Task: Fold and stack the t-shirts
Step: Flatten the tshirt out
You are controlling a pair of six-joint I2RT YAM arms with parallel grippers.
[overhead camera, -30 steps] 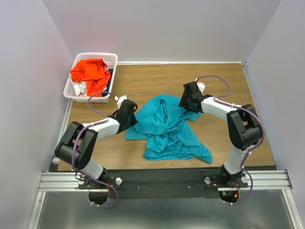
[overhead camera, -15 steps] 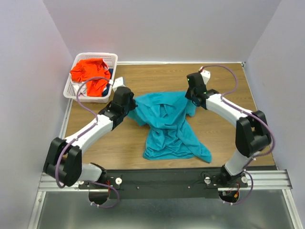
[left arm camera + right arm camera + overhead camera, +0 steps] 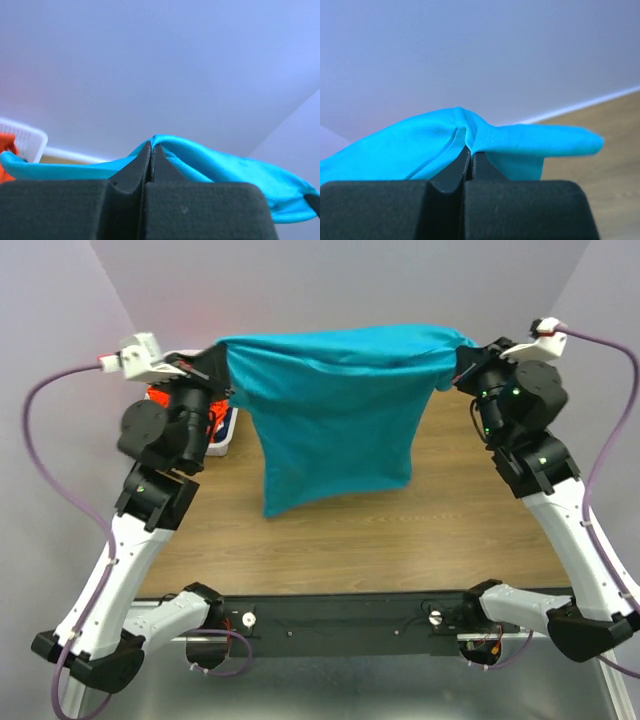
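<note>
The teal-blue t-shirt (image 3: 335,410) hangs in the air over the table, stretched wide between my two grippers. Its lower edge dangles above the wood. At the shirt's upper left corner my left gripper (image 3: 222,358) is shut on the cloth. The left wrist view shows that gripper (image 3: 151,147) pinching a fold of the teal cloth (image 3: 215,162). The right gripper (image 3: 462,362) is shut on the upper right corner. In the right wrist view it (image 3: 470,150) clamps a ridge of the shirt (image 3: 410,145). An orange-red t-shirt (image 3: 156,397) lies mostly hidden behind the left arm.
The white lattice basket (image 3: 226,436) stands at the back left, largely covered by the left arm; its rim (image 3: 25,136) shows in the left wrist view. The wooden table (image 3: 470,530) lies below the hanging shirt. Grey walls enclose the sides and back.
The right gripper has shut on the teal shirt. Both arms rose from the table and spread apart, lifting the crumpled shirt until it hangs stretched between them.
</note>
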